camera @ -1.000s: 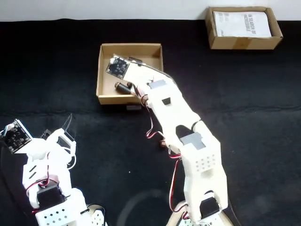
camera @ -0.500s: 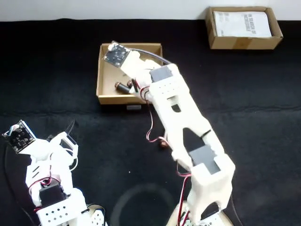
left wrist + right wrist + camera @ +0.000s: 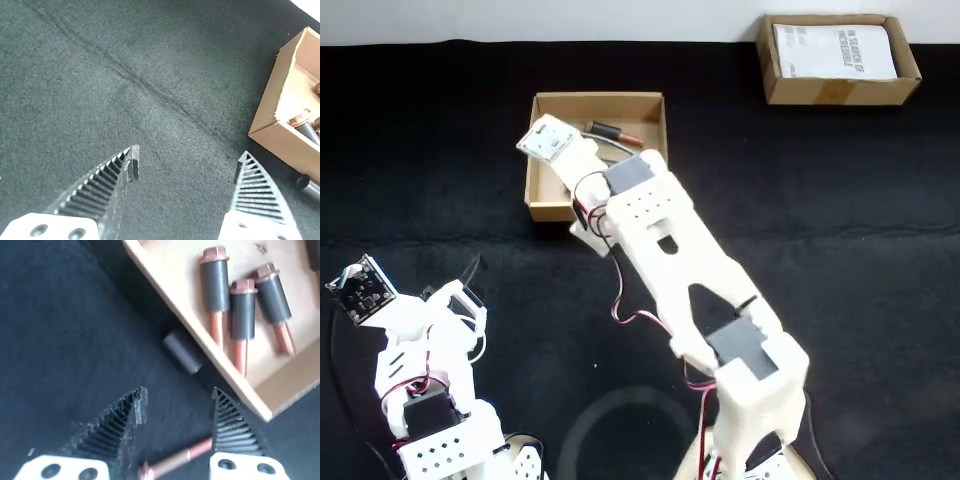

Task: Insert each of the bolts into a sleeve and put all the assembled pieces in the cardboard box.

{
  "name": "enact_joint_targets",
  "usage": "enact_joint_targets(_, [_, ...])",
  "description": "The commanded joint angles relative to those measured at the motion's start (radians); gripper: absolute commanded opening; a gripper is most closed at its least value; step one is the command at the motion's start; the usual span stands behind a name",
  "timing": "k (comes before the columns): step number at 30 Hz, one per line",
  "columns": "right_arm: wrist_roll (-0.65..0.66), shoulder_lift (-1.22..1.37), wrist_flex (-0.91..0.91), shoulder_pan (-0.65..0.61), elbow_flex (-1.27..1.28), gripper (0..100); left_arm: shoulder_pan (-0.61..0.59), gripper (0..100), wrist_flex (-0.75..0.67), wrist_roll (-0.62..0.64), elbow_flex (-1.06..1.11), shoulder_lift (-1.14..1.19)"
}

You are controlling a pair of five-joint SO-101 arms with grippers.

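The cardboard box [image 3: 542, 105] holds an assembled bolt-and-sleeve piece [image 3: 610, 130] near its back wall. In the right wrist view three assembled pieces [image 3: 242, 305] lie side by side in the box [image 3: 165, 285]. A loose black sleeve [image 3: 182, 352] lies on the mat just outside the box wall. A bare copper bolt [image 3: 175, 462] lies on the mat close under my right gripper [image 3: 180, 400], which is open and holds nothing. My left gripper [image 3: 187, 160] is open over bare felt, away from the box corner [image 3: 280, 110] and the loose sleeve [image 3: 307, 185].
A second cardboard box [image 3: 838, 90] with a printed sheet sits at the back right. The right arm [image 3: 670, 240] stretches across the table's middle to the box front. The left arm [image 3: 420, 350] stands at the front left on black felt.
The right arm swung left and its wrist drew back from over the box to its front wall, uncovering a piece at the back. The left arm barely shifted.
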Motion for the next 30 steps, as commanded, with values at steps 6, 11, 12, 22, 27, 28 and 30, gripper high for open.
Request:
enact_joint_targets(6, [-0.009,0.171,-0.142,0.007,-0.004,18.3,0.015,31,-0.011,0.003,0.018,-0.007])
enact_joint_targets(11, [-0.008,0.232,-0.186,0.01,-0.053,18.3,0.015,31,-0.011,0.003,0.018,-0.007])
enact_joint_targets(12, [-0.002,0.252,-0.189,0.013,-0.082,18.3,0.015,31,-0.011,0.003,0.018,-0.007])
enact_joint_targets(22, [0.123,0.499,-0.094,0.019,-0.415,8.9,0.015,31,-0.011,0.003,0.018,-0.008])
enact_joint_targets(27, [0.118,0.565,0.113,0.007,-0.601,1.3,0.015,31,-0.011,0.002,0.018,-0.008])
enact_joint_targets(28, [0.118,0.572,0.153,0.005,-0.638,0.4,0.015,31,-0.011,0.002,0.018,-0.008])
enact_joint_targets(30, [0.118,0.579,0.223,0.01,-0.705,0.9,0.015,31,-0.011,0.002,0.018,-0.007])
